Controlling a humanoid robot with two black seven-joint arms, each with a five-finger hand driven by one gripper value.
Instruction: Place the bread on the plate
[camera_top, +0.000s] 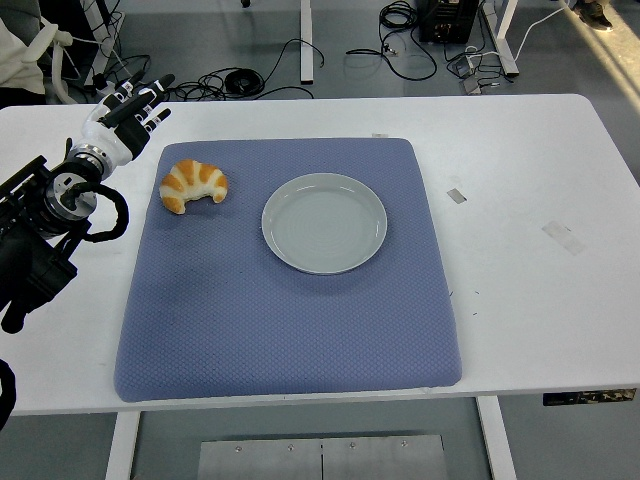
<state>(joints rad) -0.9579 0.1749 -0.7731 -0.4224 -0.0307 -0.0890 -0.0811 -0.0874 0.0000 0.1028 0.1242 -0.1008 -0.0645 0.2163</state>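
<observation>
— Where is the bread, and why there?
— Croissant (194, 186), golden with pale stripes, lying on the upper left part of a blue mat (290, 330), curved ends pointing down toward the near edge. Not yet on the plate (324, 222). Just beside the plate's left rim, apart from it, with a strip of bare mat between. Probably set within easy reach of the left arm.

— And the plate?
— White, round, bare, sitting near the middle of the mat, a little toward the far side. Likely centred so that a short sideways carry from the left ends over it.

— State of the robot hand?
— Left robot hand (128, 112) raised over the far left corner of the bench (530, 250), above and to the left of the croissant, not touching it. Fingers spread and relaxed, holding nothing. Black arm entering from the left edge. Looks poised before a reach, so grasp not yet begun. Right robot hand nowhere in view.

— Surface and room?
— White bench, partly covered by the quilted blue mat; a few small tape scraps (456, 195) on the bare right side. Beyond the far edge, grey floor with tangled black cables (235, 80), desk legs and a power unit. Pale fabric at the top left corner, too little visible to identify
</observation>
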